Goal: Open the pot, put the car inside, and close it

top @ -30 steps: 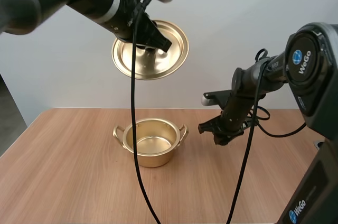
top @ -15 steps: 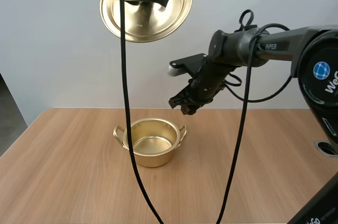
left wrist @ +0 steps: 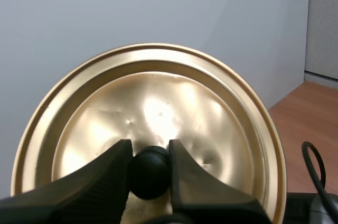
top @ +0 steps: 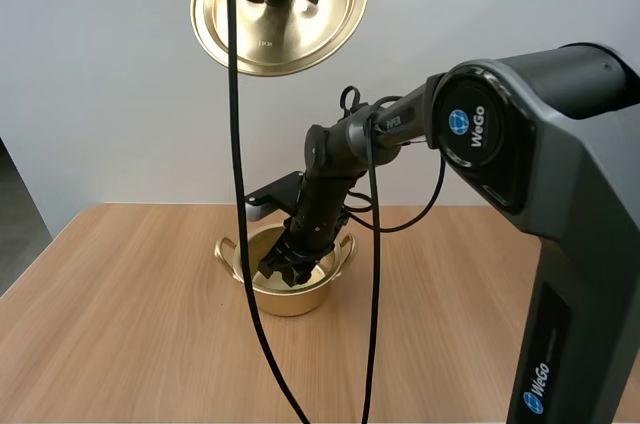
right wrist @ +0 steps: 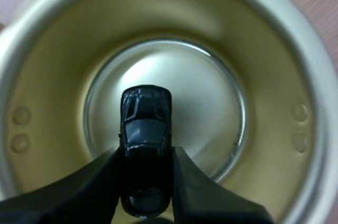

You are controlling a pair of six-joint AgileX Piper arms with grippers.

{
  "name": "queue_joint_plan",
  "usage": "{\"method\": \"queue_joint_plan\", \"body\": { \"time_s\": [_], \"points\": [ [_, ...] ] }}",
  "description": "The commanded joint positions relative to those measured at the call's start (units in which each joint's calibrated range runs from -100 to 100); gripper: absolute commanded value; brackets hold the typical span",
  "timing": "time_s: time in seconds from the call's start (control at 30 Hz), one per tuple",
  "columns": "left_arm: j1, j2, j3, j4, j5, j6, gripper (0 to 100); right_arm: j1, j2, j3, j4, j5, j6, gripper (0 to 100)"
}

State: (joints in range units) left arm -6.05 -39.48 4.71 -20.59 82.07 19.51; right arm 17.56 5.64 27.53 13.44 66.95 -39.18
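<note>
Pot of gold-coloured metal with two side handles (top: 300, 302) stands open on the wooden table (top: 120, 324), its round golden lid (left wrist: 158, 102) held high above by my left gripper (left wrist: 150, 152), jaws clamped on the black knob (left wrist: 150, 174) — so the opening is done. My right gripper (right wrist: 147, 155) pinches the small black toy car (right wrist: 146, 123) by its sides inside the pot's mouth; release and re-lidding are left. Whether the car touches the pot's floor I cannot tell — the fingers cover its rear end.

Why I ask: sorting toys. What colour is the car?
Black car, best in the right wrist view.
</note>
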Motion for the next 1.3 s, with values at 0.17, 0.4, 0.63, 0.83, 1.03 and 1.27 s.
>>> {"method": "queue_joint_plan", "body": {
  "time_s": [0.17,0.4,0.63,0.83,1.03,1.27],
  "points": [
    [0.03,0.03,0.0,0.06,0.03,-0.05,0,0.02,0.75,0.0,-0.04,-3.93,0.56,93],
    [0.03,0.14,0.0,0.06,0.03,-0.05,0,-1.22,-2.79,0.0,-0.76,-3.93,1.24,58],
    [0.03,0.78,0.0,0.06,0.03,-0.5,0,-10.27,-11.68,0.0,-1.03,-4.32,2.72,25],
    [0.03,5.48,2.21,0.41,4.9,-0.88,0,-20.49,-17.1,0.0,-0.9,-6.27,2.72,0],
    [-0.05,11.15,11.45,1.99,3.0,-0.4,0,-25.85,-19.17,0.0,0.11,-7.43,2.57,0],
    [-0.05,16.55,24.52,2.11,-6.57,2.32,0,-26.18,-21.06,0.0,3.64,-7.88,1.78,0]
  ]
}}
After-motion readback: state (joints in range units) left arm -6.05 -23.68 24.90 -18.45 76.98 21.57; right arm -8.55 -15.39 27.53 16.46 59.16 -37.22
